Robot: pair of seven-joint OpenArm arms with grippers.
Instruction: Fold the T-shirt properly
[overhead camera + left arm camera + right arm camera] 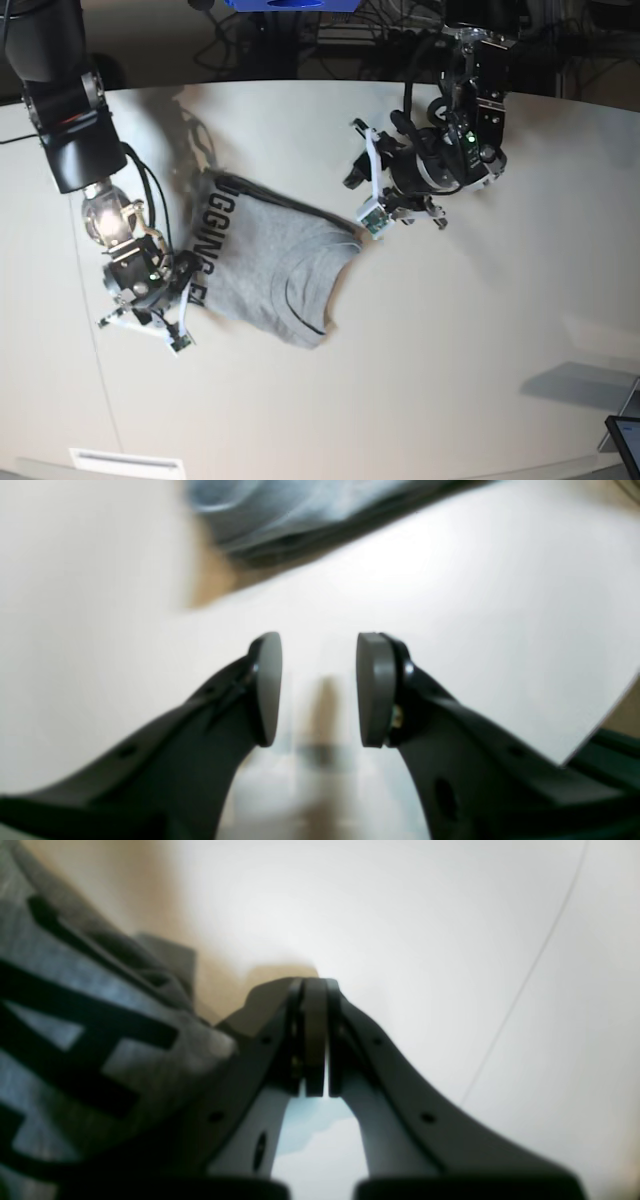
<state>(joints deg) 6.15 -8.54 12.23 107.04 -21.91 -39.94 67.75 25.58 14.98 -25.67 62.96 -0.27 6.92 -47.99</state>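
Note:
The grey T-shirt [270,270] lies partly folded on the white table [450,340], with black lettering along its left side. My left gripper [370,195] hovers at the shirt's upper right corner. In its wrist view the left gripper [320,645] is open over bare table with nothing between the pads, and the T-shirt [280,515] is a blurred grey mass beyond them. My right gripper [150,322] sits at the shirt's lower left edge. The right wrist view shows the right gripper [315,990] shut and empty, with the lettered T-shirt [75,1040] lying just left of it.
Cables and dark equipment [330,30] line the table's far edge. A dark tablet corner [625,440] shows at the lower right, with a pale grey patch [590,385] beside it. A white label [125,462] sits on the front edge.

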